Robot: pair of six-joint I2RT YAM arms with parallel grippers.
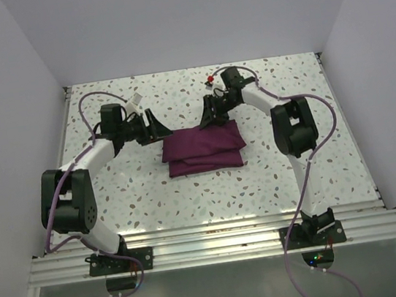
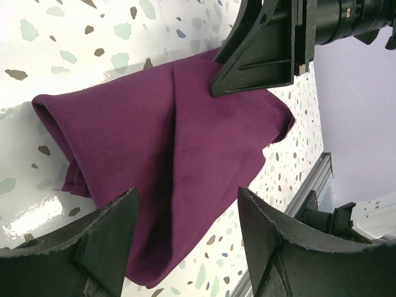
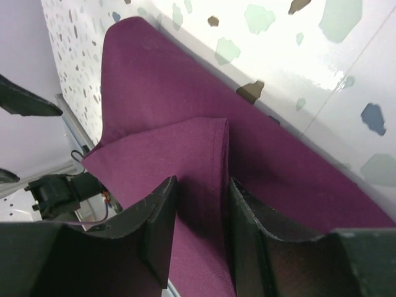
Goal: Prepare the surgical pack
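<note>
Folded cloth (image 1: 203,148) on speckled table (image 1: 297,171)
The right claw (image 1: 209,119) is closing on the cloth's far edge; left claw (image 1: 157,128) gapes beside its corner.

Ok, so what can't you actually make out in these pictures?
1. Inside the folded purple cloth: its own layers cover whatever it may wrap, in every view.
2. The small red item, top view: too small to identify.
3. The small white object, top view: likewise too small.
4. Part of the cloth's edge, left wrist view: hidden behind a finger of the left gripper.
</note>
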